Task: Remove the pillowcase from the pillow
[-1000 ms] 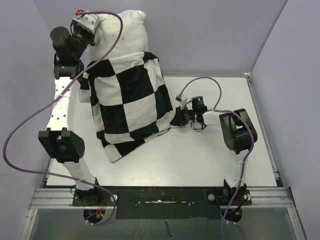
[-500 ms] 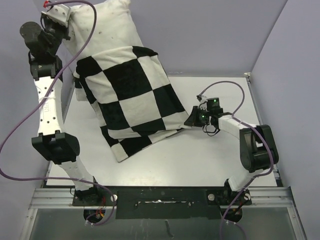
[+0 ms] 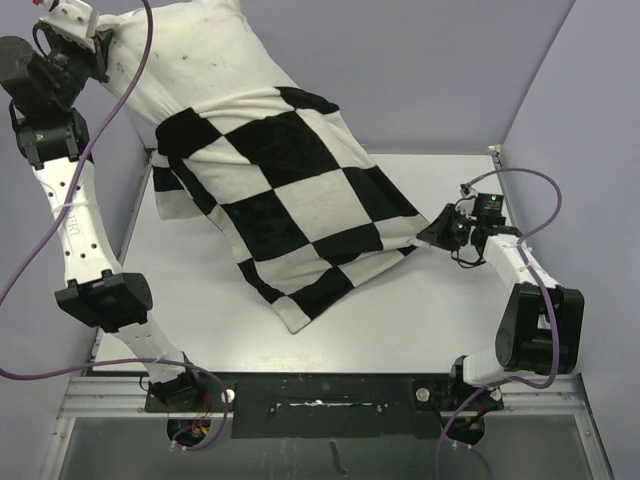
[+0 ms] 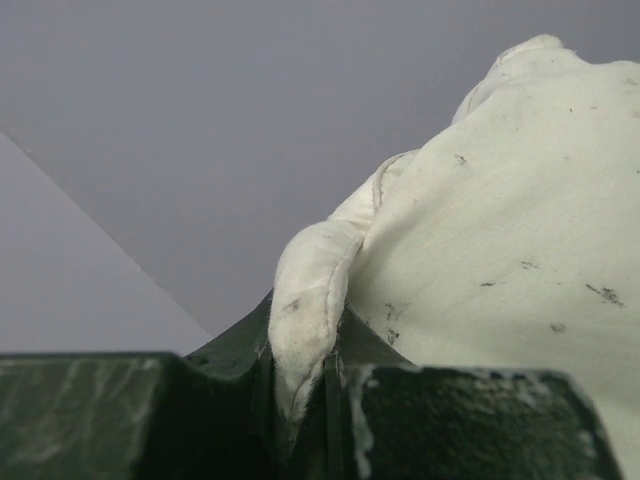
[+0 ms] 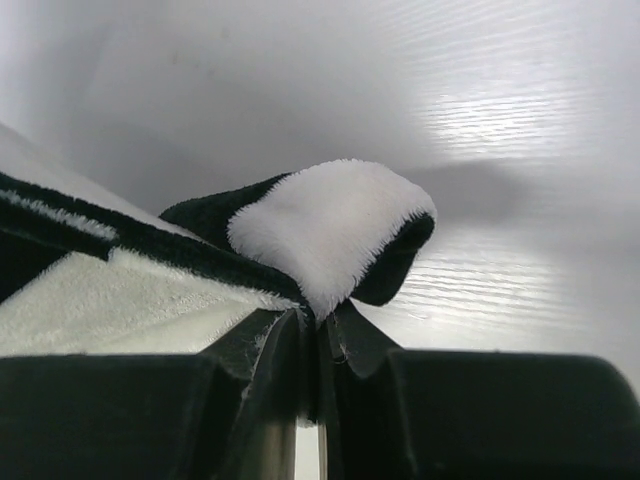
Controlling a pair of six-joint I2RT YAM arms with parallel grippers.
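Observation:
The off-white pillow (image 3: 195, 55) hangs slanted from the upper left, its top part bare. My left gripper (image 3: 95, 42) is shut on the pillow's corner (image 4: 310, 300), held high at the far left. The checkered pillowcase (image 3: 300, 205) covers the pillow's lower part and stretches down to the right. My right gripper (image 3: 432, 233) is shut on the pillowcase's corner (image 5: 335, 225), low over the table at the right. The pillowcase's lower end (image 3: 300, 310) droops onto the table.
The white table (image 3: 400, 320) is walled by grey panels at the back and sides. Purple cables (image 3: 510, 180) loop over both arms. The arm bases sit on a metal rail (image 3: 320, 395) at the near edge.
My left gripper has lifted the pillow's corner up and to the left. My right gripper has pulled the pillowcase corner to the right. More bare pillow shows above the pillowcase.

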